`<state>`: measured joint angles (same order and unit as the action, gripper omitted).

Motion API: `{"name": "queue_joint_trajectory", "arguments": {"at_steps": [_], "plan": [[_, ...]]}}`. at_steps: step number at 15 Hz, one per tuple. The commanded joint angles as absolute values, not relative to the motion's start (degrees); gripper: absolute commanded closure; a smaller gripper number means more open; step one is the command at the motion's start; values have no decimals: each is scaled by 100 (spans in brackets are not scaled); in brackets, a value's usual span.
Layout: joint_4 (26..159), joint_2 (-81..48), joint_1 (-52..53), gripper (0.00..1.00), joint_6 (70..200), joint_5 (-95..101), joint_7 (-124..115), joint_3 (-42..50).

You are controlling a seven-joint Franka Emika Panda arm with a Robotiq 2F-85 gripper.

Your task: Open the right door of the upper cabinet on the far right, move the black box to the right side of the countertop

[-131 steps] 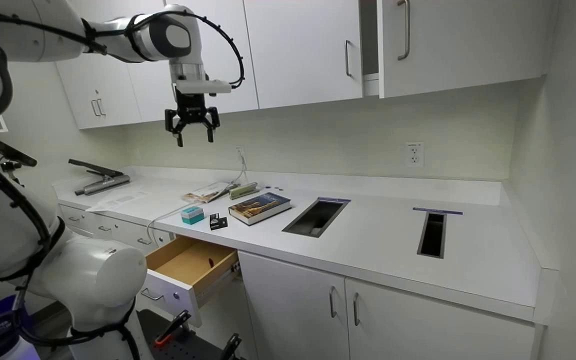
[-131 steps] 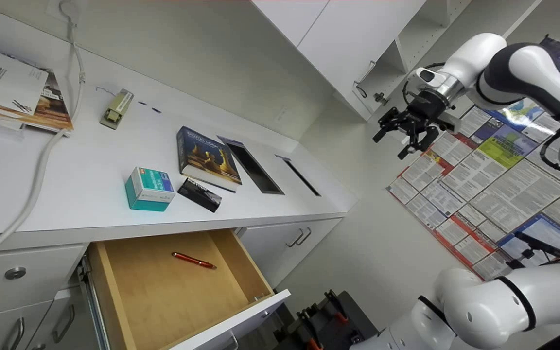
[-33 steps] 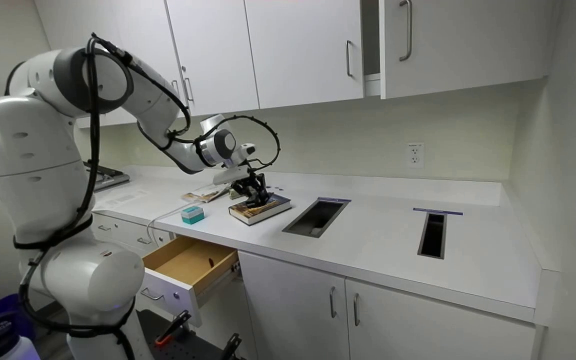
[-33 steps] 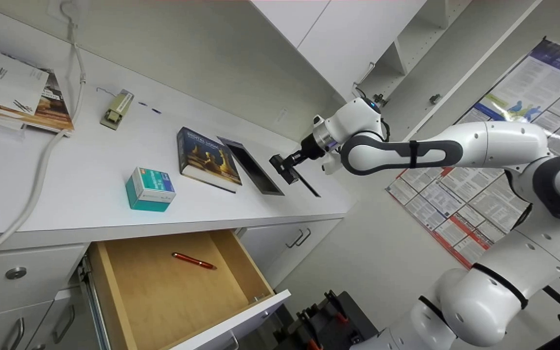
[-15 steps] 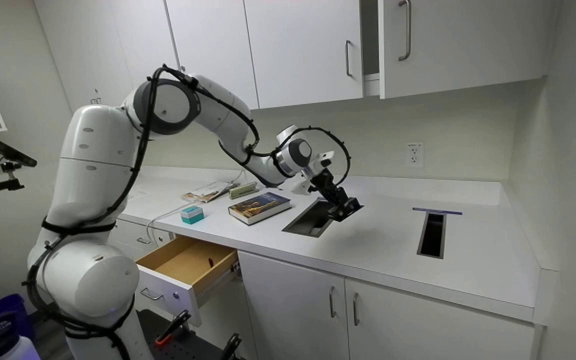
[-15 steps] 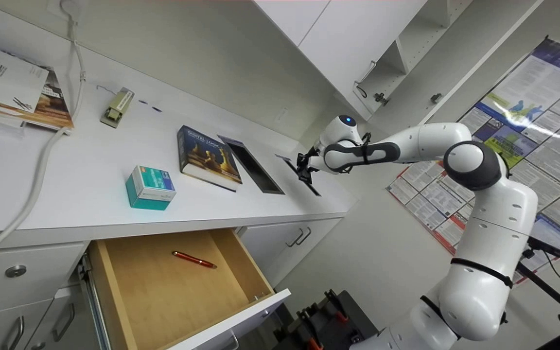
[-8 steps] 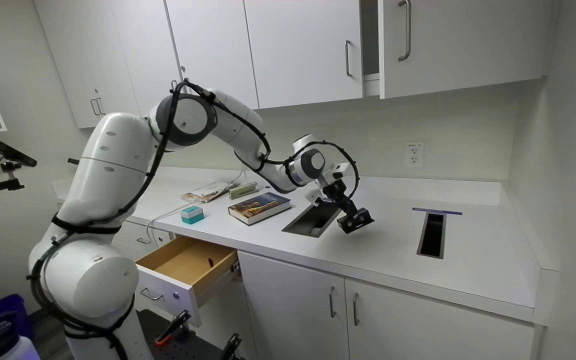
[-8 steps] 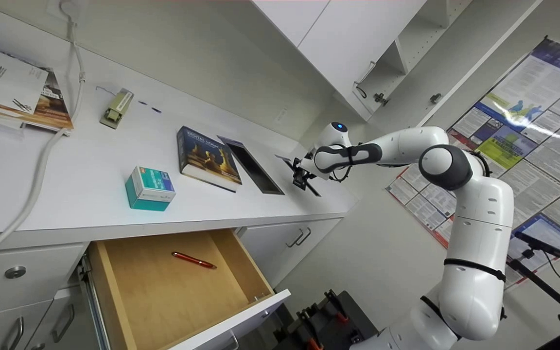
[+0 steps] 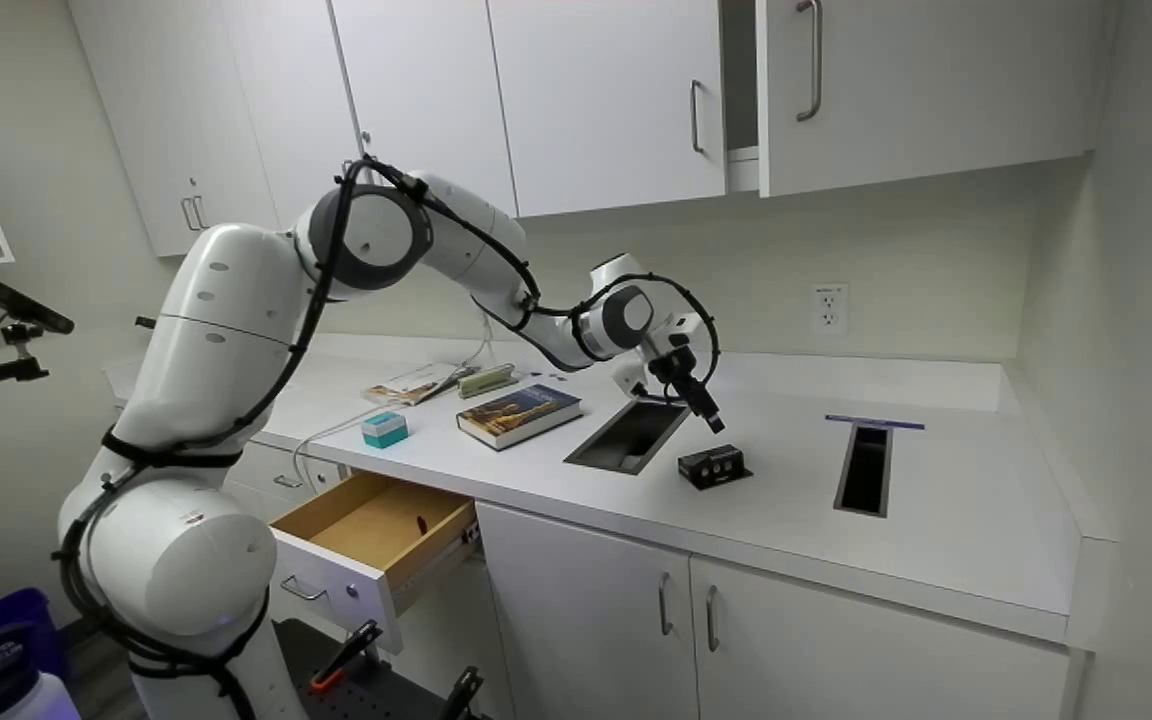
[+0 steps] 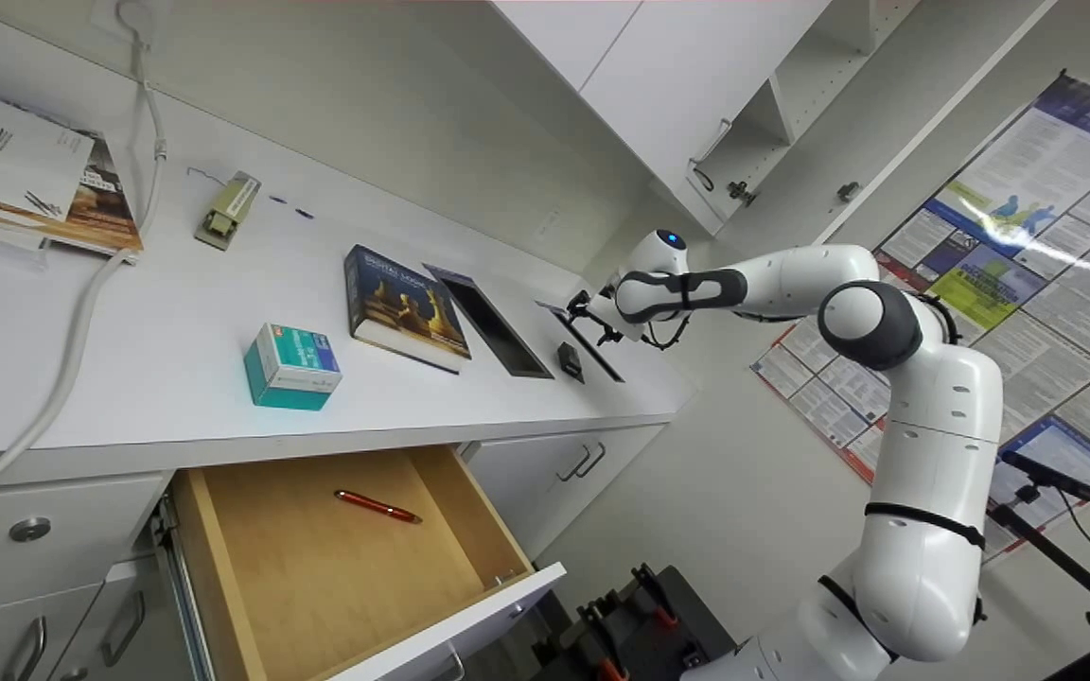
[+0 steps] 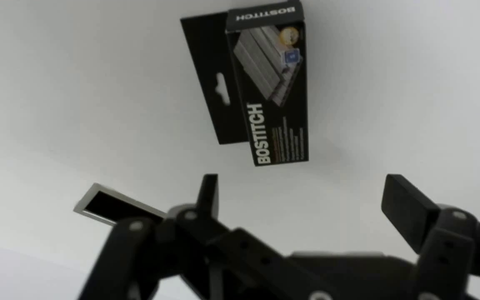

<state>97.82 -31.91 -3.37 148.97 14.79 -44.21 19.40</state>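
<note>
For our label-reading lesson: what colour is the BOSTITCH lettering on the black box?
The lettering on the black box is white; the wrist view shows it best.

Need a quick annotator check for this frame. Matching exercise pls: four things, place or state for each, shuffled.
Things
1. black box
2. far-right upper cabinet door
3. red pen
4. fingers

Place or state
A. spread apart, nothing between them
B. on the countertop, between the wide cutout and the narrow cutout
C. lying in the pulled-out drawer
D. open on its hinges

Pairs: 1-B, 2-D, 3-C, 4-A
</note>
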Motion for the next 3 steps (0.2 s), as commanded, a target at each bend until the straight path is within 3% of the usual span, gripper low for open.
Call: {"name": "queue_joint_trajectory", "arguments": {"at_steps": [1, 3], "plan": [[9934, -2864, -484, 0, 14982, 1070, -3968, 1759], [9960, -2790, -562, 0, 15020, 805, -3705, 1669]]}}
